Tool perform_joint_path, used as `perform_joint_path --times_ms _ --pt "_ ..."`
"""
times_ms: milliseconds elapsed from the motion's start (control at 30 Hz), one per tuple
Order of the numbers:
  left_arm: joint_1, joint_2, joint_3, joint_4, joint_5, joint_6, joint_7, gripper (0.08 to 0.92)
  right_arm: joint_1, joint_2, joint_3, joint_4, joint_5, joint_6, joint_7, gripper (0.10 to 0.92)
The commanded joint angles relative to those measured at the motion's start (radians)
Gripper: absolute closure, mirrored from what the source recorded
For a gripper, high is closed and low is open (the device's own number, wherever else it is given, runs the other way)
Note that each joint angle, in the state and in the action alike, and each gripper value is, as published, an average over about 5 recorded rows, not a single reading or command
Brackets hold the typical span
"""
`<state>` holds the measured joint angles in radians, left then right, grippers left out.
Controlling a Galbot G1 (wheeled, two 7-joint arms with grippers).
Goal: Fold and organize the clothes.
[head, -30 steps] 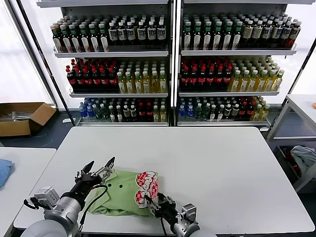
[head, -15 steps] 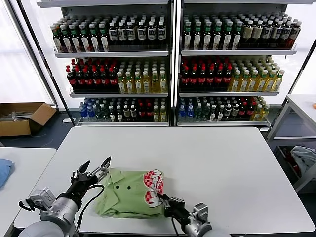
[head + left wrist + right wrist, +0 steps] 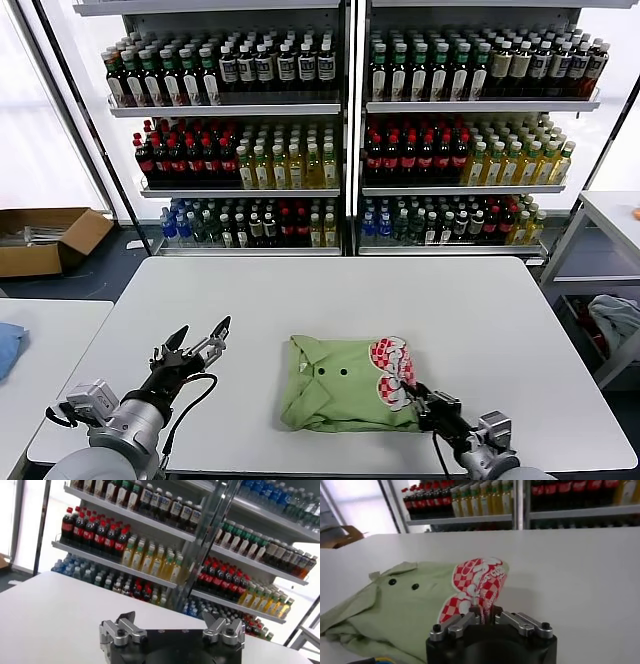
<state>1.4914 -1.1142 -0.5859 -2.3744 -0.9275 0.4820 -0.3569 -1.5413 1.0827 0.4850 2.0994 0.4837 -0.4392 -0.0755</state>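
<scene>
A light green collared shirt (image 3: pixel 335 395) with two small dark buttons and a red-and-white checked logo (image 3: pixel 390 365) lies folded near the front middle of the white table (image 3: pixel 400 300). My right gripper (image 3: pixel 420 398) is shut on the shirt's logo edge at its right side; in the right wrist view the checked fabric (image 3: pixel 480 582) rises out of the pinch of that gripper (image 3: pixel 486 612). My left gripper (image 3: pixel 200 340) hovers over bare table left of the shirt, open and apart from it. The left wrist view shows this gripper (image 3: pixel 172 625) with nothing between its fingers.
Shelves of bottles (image 3: pixel 340 130) stand behind the table. A blue cloth (image 3: pixel 8 345) lies on a side table at the left, and a cardboard box (image 3: pixel 45 238) sits on the floor. At the right are another table (image 3: pixel 610 215) and a bundle of cloth (image 3: pixel 615 320).
The right gripper has closed on the logo edge and dragged the shirt to the right, away from the left gripper. The left gripper has stayed open in about the same place.
</scene>
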Motion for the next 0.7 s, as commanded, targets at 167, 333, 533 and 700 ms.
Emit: perform_joint_path --times_ms 167,333,533,700 --pt "0.012 -0.001 -0.002 -0.006 0.004 0.002 0.003 0.177 -0.046 0.025 0.093 0.082 -0.048 0.052 0.08 0.638" --pt "0.011 -0.013 0.013 -0.006 0.02 0.003 0.004 0.177 0.1 0.12 -0.134 0.052 -0.111 0.033 0.113 0.499" --pt "0.02 -0.029 0.018 0.002 0.046 0.01 0.009 0.177 0.231 0.221 -0.34 -0.102 -0.206 0.019 0.175 0.326" --pt "0.045 -0.046 0.013 -0.003 0.058 0.006 0.018 0.177 0.248 0.262 -0.357 -0.212 -0.246 -0.009 0.254 0.216"
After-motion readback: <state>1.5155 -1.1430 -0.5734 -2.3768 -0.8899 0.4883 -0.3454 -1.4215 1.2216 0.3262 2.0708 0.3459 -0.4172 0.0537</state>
